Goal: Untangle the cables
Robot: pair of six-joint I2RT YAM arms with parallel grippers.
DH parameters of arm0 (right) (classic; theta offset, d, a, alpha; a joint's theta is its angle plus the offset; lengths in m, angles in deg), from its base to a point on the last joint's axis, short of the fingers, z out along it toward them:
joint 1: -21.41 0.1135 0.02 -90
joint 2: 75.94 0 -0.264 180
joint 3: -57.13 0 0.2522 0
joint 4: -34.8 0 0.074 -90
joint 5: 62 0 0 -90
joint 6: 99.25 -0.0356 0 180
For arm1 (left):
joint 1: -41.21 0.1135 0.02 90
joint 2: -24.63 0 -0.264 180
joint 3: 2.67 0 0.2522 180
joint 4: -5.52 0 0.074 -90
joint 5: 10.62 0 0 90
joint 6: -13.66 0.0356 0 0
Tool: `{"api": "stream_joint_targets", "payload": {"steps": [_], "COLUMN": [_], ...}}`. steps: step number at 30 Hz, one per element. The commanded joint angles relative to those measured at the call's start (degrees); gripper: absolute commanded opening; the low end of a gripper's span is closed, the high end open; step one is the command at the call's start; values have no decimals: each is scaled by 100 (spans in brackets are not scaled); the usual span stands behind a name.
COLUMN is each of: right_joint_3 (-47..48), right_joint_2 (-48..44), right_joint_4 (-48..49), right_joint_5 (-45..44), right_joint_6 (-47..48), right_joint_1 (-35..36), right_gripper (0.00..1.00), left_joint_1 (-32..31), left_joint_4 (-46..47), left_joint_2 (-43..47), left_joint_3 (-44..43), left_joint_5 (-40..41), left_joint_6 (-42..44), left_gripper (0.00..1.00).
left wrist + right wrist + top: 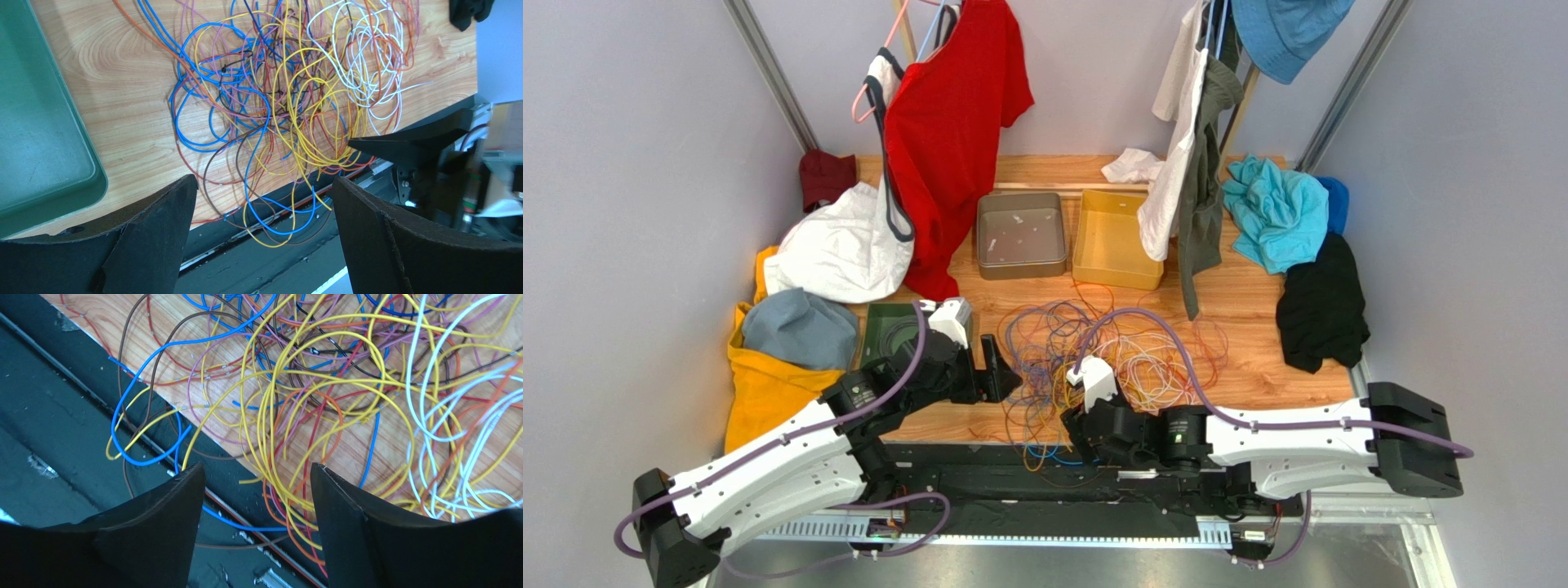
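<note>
Closest in, the two black fingers [153, 236] of my left gripper [264, 184] fill the bottom of the left wrist view. They stand wide apart with nothing between them. My right gripper [256, 468] looks the same in its own view, jaws spread and empty, low over the wires.

Under and between both lie the cables [1100, 349], one loose tangled heap on the wooden table [1259, 355] at its near edge, right in front of my two arms. Yellow loops crowd the middle of the heap and blue ones spread toward my left side. White ones gather toward my right, with orange, red, purple and brown threaded through. Several blue, yellow and orange loops spill over the table's edge onto the black strip [1014, 463] below it. As far as I can tell, neither of my grippers touches a wire.

Just beside my left gripper lies a green tray [37, 135]. Farther back a grey tray [1020, 233] and a yellow tray [1116, 239] stand side by side. Clothes ring the table: a red shirt [946, 123] on a hanger, a white garment [836, 251] at the left, a teal garment [1277, 211] and a black garment [1320, 306] at the right
</note>
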Motion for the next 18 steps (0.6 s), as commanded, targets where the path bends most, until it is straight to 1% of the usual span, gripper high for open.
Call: {"api": "stream_joint_targets", "payload": {"steps": [1,2,5,6,8,9,11,13,14,15,16,17,18], "right_joint_3": [250,276,364,382,391,408,408,434,443,452,452,461,478], "right_joint_2": [388,467,775,915,1030,1117,1162,1206,1215,1206,1189,1128,1084], "right_joint_4": [721,721,747,730,730,695,721,695,660,625,616,598,494], "right_joint_5": [-282,-326,-458,-580,-687,-757,-792,-828,-845,-871,-863,-880,-907], "right_joint_6": [6,-3,-20,-81,-143,-170,-196,-196,-205,-214,-214,-240,-249], "right_joint_1": [42,33,24,24,33,24,24,16,24,24,24,24,24], "right_gripper": [63,63,57,52,49,44,41,35,30,20,15,0,0], "left_joint_1": [-26,-26,-26,-26,-26,-26,-26,-26,-26,-26,-26,-26,-26], "left_joint_4": [55,46,37,46,37,20,-7,-33,-50,-51,-68,-68,-77], "left_joint_2": [206,232,294,311,329,346,364,408,434,487,513,540,610], "left_joint_3": [87,105,166,184,193,202,210,210,210,210,210,210,210], "left_joint_5": [57,66,57,57,57,57,83,109,110,118,118,136,145], "left_joint_6": [-3,-12,-12,-12,-3,-3,-3,5,5,32,23,40,58], "left_gripper": [90,90,89,90,89,89,89,89,89,89,89,89,89]}}
